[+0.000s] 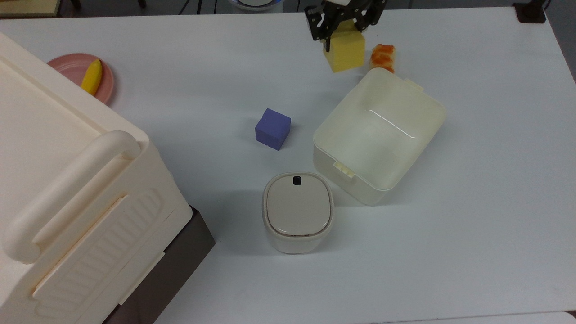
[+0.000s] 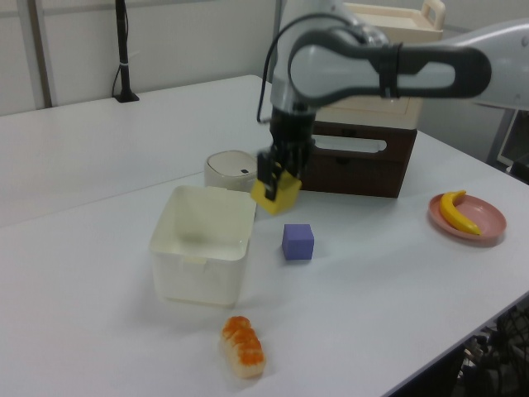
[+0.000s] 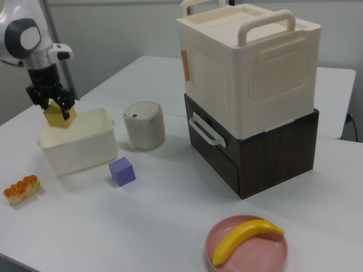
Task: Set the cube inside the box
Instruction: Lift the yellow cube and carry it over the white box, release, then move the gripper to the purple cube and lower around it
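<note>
White worktop [image 1: 472, 225] carries everything: cream crate [image 1: 67, 189] on a dark drawer unit at the top view's left edge, pink plate [image 1: 74, 67] with a banana [image 1: 92, 76] behind it, small lidded bin [image 1: 298, 211] mid-table, purple cube [image 1: 272, 128] beside the box, sushi piece [image 1: 383, 57] near the far edge.

Gripper [image 1: 344, 22] is clamped on the yellow cube [image 1: 345, 51], fingers pinching its top, cube lifted clear of the worktop and hanging tilted. In the left view the yellow cube [image 2: 275, 192] sits level with or just above the rim of the box [image 2: 202, 248], close to its far corner. In the right view the cube [image 3: 58, 115] overlaps the back rim of the box [image 3: 79, 148]. The box [image 1: 382, 135] is open and nothing lies in it.

Step in hand, as I read it: carry the cube over the box and release.

To do it well:
- keep height above the rim until the cube is past it; the tilted lower corner is the likely snag
- travel toward the box centre, not just over the near wall
- lower somewhat before opening, so the cube does not bounce out or nudge the light tub
- steer clear of the sushi piece next to the box's far corner
</note>
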You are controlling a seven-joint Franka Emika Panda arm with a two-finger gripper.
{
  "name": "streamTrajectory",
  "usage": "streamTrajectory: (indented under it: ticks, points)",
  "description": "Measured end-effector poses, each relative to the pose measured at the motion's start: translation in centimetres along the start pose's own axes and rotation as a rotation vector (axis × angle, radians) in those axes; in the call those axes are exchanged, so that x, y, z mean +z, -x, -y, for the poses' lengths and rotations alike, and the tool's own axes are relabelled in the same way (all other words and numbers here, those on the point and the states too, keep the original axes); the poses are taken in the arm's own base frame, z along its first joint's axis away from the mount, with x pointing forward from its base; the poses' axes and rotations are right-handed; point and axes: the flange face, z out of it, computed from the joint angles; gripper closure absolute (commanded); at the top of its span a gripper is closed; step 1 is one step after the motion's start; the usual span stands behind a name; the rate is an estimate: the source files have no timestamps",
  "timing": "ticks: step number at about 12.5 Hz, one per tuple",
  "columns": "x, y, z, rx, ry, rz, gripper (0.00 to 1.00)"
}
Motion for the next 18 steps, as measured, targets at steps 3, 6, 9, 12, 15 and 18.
streamTrajectory:
  ticks: [3,6,9,12,15,18]
  points:
    - [0.8,-4.1,1.5,0.173,-0.021,-0.04,0.67]
    - [9.1,-7.7,4.5,0.296,0.017,-0.032,0.0]
    - [11.4,-9.2,5.0,0.359,0.034,-0.045,0.0]
    - [9.3,-9.4,4.6,0.361,0.037,-0.08,0.0]
    - [4.4,-6.7,-0.3,0.358,0.09,0.022,0.0]
    - [3.9,-4.8,-9.6,0.435,0.107,0.08,0.0]
